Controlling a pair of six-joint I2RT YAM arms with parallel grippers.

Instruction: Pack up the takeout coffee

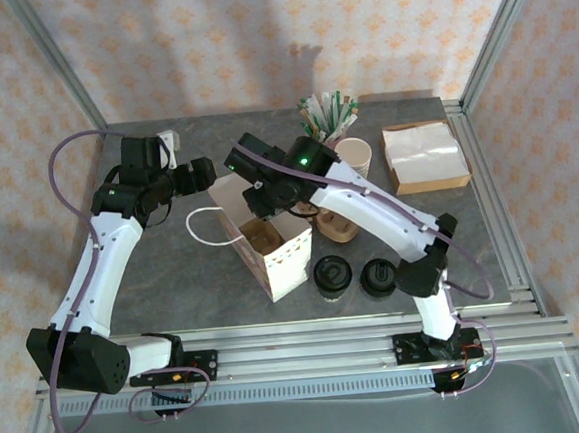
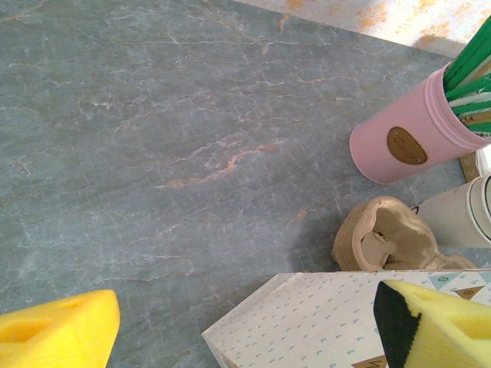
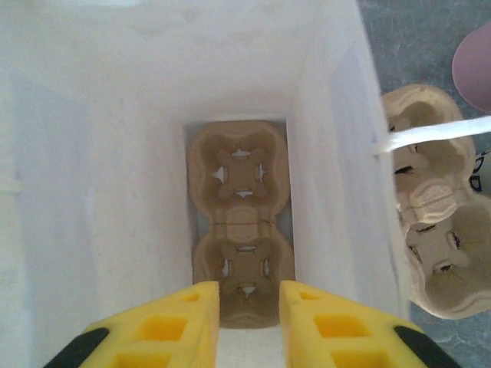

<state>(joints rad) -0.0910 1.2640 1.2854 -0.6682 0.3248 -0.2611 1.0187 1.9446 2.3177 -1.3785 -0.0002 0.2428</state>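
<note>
Top view, takeout coffee (image 1: 331,276): upright on the table (image 1: 175,286), just right of the paper bag's (image 1: 272,248) near end; second black-lidded cup (image 1: 378,276) beside it.
Top view, right gripper (image 1: 266,206): above the bag's open mouth.
Left wrist view, left gripper (image 2: 245,305): fingers spread wide, empty, over a bag corner.
Right wrist view, right gripper: fingers nearly together, narrow gap, pinching nothing.
Right wrist view, pulp carrier (image 3: 242,230): flat on the bag floor.
</note>
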